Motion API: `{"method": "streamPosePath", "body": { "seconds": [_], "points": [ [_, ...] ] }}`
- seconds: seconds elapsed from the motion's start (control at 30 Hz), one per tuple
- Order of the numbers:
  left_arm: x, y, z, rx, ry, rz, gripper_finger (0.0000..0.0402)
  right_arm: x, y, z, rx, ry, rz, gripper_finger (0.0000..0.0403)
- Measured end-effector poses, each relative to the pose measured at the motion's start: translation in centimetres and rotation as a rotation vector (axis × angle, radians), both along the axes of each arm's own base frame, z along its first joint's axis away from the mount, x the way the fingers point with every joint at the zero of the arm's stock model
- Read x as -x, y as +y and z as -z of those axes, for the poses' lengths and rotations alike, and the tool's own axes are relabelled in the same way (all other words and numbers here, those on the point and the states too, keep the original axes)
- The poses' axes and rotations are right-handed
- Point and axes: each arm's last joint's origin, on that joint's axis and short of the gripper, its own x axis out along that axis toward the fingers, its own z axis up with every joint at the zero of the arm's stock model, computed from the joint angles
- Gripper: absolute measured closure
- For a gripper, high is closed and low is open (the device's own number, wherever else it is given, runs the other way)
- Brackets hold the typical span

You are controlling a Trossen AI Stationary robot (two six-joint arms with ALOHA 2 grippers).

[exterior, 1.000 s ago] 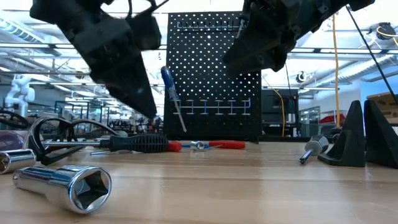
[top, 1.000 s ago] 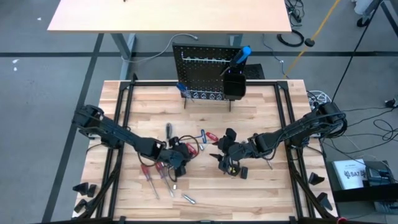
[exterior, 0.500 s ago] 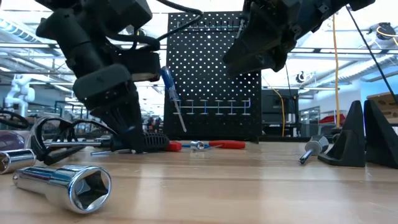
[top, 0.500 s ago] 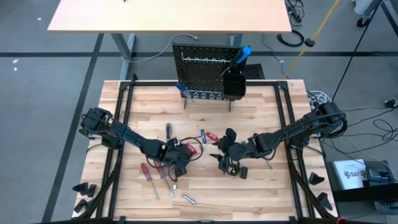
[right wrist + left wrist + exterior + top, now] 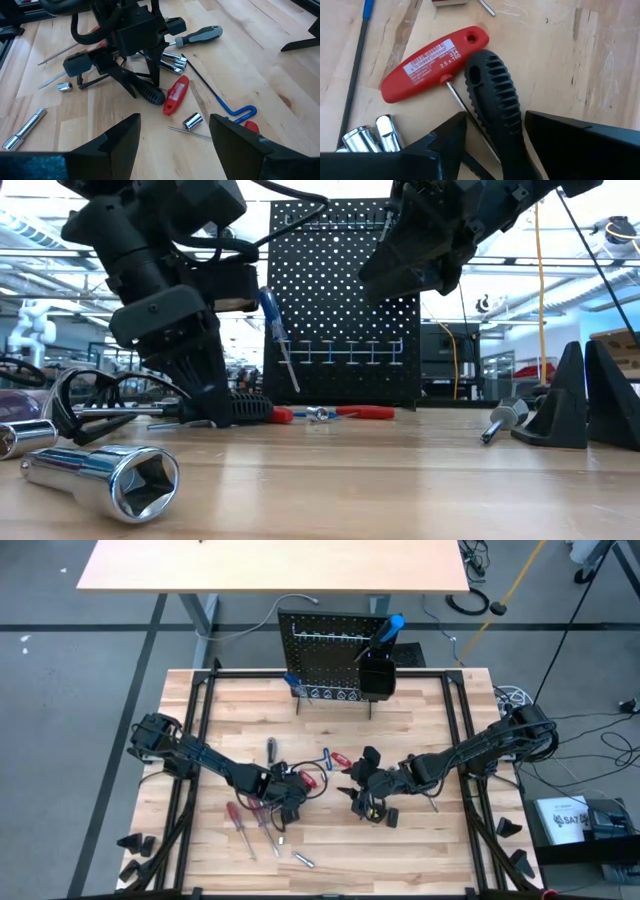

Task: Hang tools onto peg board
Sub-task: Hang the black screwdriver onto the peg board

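The tools lie scattered on my wooden surface (image 5: 420, 850), mid-way across and well in front of the one peg board (image 5: 333, 668), which stands upright at the far edge. I count one black ribbed handle (image 5: 497, 100) between my left fingers, one red T-handle hex key (image 5: 432, 55) touching it, one blue hex key (image 5: 235, 112), one grey-handled screwdriver (image 5: 200, 36), two red screwdrivers (image 5: 240, 818), and a large socket (image 5: 100, 477) up close in the low view. One blue screwdriver (image 5: 277, 330) hangs on the board and another sticks out of its black bin (image 5: 376, 678).

Around me is grey floor, with a pale table (image 5: 270, 565) behind.

My left end effector (image 5: 285, 796) is down at the surface, fingers apart astride the black handle, not clenched. My right end effector (image 5: 368, 802) hovers nearby, released and holding nothing.
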Motion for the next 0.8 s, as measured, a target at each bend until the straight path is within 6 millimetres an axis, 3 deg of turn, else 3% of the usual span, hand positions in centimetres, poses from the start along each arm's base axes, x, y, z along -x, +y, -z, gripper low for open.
{"method": "streamPosePath", "body": {
  "seconds": [0.3,0.43,0.8],
  "points": [
    [-0.1,0.2,0.0,-0.006,0.003,0.019,0.0296,0.0,0.0,0.0,0.0,0.0,0.0,0.0172],
    [-0.2,0.2,-1.0,-0.01,-0.022,0.045,0.0309,0.0,0.0,0.0,0.0,0.0,0.0,0.0172],
    [-1.6,-0.6,-8.1,0.082,-0.409,0.18,0.0304,0.1,0.0,-0.1,0.007,0.008,-0.023,0.0172]
  ]
}}
